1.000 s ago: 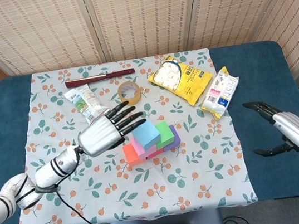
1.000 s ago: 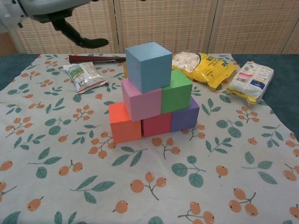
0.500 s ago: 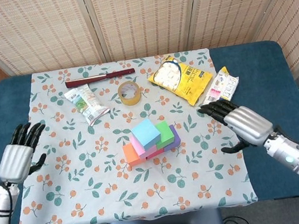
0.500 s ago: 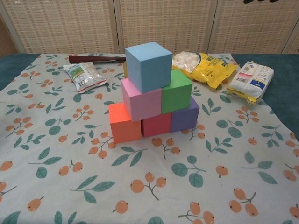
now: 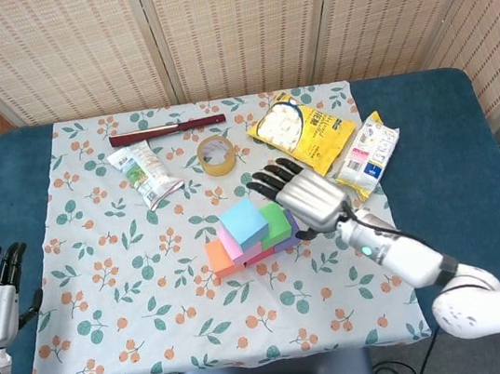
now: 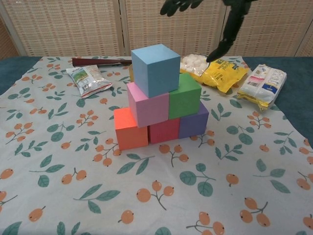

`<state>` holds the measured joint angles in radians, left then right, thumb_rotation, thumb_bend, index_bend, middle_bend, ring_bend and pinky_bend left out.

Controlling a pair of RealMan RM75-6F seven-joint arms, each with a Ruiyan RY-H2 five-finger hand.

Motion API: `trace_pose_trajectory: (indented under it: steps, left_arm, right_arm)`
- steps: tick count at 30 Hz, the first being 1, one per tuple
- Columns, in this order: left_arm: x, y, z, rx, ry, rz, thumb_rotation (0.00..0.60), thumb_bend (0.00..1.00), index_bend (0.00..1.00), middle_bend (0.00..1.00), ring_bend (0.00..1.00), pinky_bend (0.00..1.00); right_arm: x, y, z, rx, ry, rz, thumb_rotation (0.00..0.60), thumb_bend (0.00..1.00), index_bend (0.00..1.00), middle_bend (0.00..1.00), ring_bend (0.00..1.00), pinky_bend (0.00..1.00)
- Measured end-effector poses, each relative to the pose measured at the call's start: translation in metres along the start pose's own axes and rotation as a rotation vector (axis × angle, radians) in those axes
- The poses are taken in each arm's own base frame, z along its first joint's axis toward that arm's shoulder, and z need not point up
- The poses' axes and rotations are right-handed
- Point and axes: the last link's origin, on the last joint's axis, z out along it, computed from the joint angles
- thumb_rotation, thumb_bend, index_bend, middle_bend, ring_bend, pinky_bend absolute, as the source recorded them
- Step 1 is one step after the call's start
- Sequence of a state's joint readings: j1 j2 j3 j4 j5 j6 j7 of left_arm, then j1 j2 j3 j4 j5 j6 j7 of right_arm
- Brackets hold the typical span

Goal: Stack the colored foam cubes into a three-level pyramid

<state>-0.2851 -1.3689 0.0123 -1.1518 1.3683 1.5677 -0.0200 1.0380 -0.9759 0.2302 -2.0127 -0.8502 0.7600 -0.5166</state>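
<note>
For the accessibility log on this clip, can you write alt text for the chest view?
A finished foam pyramid stands on the floral tablecloth: orange cube, red cube and purple cube at the base, pink cube and green cube above, blue cube on top. The right hand hangs open above it, with snack packets behind.

The cube pyramid (image 6: 160,98) stands mid-cloth with bare cloth to its left and on its near side. On its far side lie a tape roll (image 5: 216,154), snack pouch (image 5: 144,173) and yellow bag (image 5: 303,130). The right hand (image 5: 306,199) hovers open just right of the stack.
</note>
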Motion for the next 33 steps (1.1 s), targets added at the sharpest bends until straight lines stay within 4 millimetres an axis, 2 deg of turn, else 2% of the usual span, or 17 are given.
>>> trace_pose_trajectory:
  steps: [6, 11, 16, 21, 26, 33]
  left_arm:
    - [0.000, -0.007, -0.003, 0.010, 0.023, -0.039, 0.600, 0.37, 0.00, 0.09, 0.00, 0.06]
    - [0.002, -0.009, -0.004, 0.002, 0.035, -0.052, 0.600, 0.37, 0.00, 0.09, 0.00, 0.06]
    - [0.003, -0.010, -0.003, -0.006, 0.036, -0.064, 0.600, 0.37, 0.00, 0.09, 0.00, 0.06]
    - [0.003, -0.009, -0.002, -0.025, 0.036, -0.082, 0.600, 0.37, 0.00, 0.09, 0.00, 0.06]
    - [0.003, -0.009, -0.002, -0.032, 0.032, -0.090, 0.600, 0.37, 0.00, 0.07, 0.00, 0.06]
    - [0.002, -0.008, -0.002, -0.040, 0.036, -0.098, 0.600, 0.37, 0.00, 0.07, 0.00, 0.05]
  right_arm:
    - [0.001, -0.050, 0.040, 0.037, -0.038, -0.055, 0.600, 0.05, 0.00, 0.03, 0.00, 0.00]
    - [-0.004, -0.071, 0.057, 0.018, -0.063, -0.094, 0.600, 0.06, 0.00, 0.03, 0.00, 0.00]
    - [-0.006, -0.073, 0.061, -0.001, -0.069, -0.107, 0.600, 0.06, 0.00, 0.03, 0.00, 0.00]
    - [-0.008, -0.065, 0.062, -0.066, -0.095, -0.094, 0.600, 0.05, 0.01, 0.03, 0.00, 0.00]
    - [-0.007, -0.055, 0.059, -0.106, -0.106, -0.104, 0.600, 0.06, 0.13, 0.03, 0.00, 0.00]
    - [-0.006, -0.053, 0.063, -0.115, -0.100, -0.069, 0.600, 0.05, 0.29, 0.03, 0.00, 0.00]
